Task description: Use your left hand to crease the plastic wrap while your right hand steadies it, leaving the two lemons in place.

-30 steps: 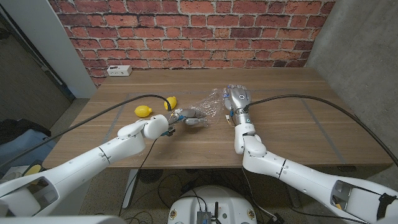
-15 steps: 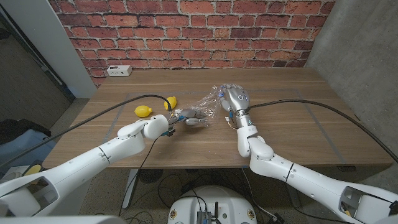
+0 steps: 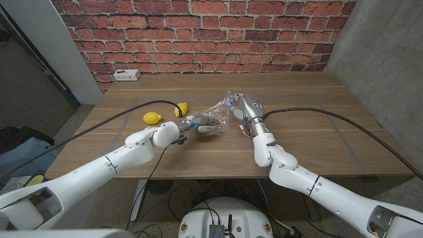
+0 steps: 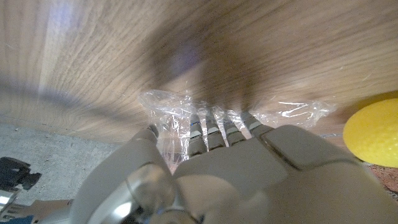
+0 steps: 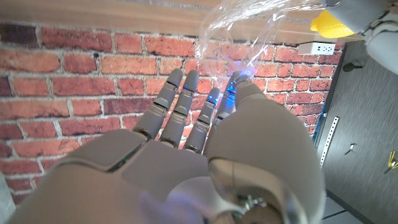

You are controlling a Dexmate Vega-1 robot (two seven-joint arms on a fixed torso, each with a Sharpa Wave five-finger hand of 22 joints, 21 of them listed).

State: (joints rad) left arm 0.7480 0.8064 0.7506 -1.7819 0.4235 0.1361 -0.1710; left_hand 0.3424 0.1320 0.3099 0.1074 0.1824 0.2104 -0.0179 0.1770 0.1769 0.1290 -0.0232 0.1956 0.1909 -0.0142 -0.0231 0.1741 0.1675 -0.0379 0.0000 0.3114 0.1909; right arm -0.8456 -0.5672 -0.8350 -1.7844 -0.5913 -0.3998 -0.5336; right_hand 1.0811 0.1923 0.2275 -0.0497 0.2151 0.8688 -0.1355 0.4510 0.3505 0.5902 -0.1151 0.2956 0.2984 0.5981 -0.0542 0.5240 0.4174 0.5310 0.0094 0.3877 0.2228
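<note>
A crumpled sheet of clear plastic wrap (image 3: 220, 110) lies mid-table. My left hand (image 3: 202, 124) grips its near-left edge, fingers curled into the film; the left wrist view shows those fingers (image 4: 211, 127) pressed on the plastic wrap (image 4: 168, 109). My right hand (image 3: 245, 106) pinches the wrap's right side between thumb and fingers. From the right wrist, its fingers (image 5: 186, 106) reach to the wrap (image 5: 249, 22). Two yellow lemons (image 3: 153, 118) (image 3: 182, 109) sit left of the wrap, apart from both hands. One lemon (image 4: 372, 130) shows beside my left hand, and a lemon (image 5: 328, 23) beyond the wrap.
A white power strip (image 3: 125, 75) lies at the table's far left edge. A black cable (image 3: 142, 106) arcs over the table (image 3: 317, 139) near the lemons, and another runs along my right arm. A red brick wall stands behind the table.
My right hand has shifted a little left and tilted onto the wrap's right side, with the forearm swinging in. The left hand and both lemons have stayed put.
</note>
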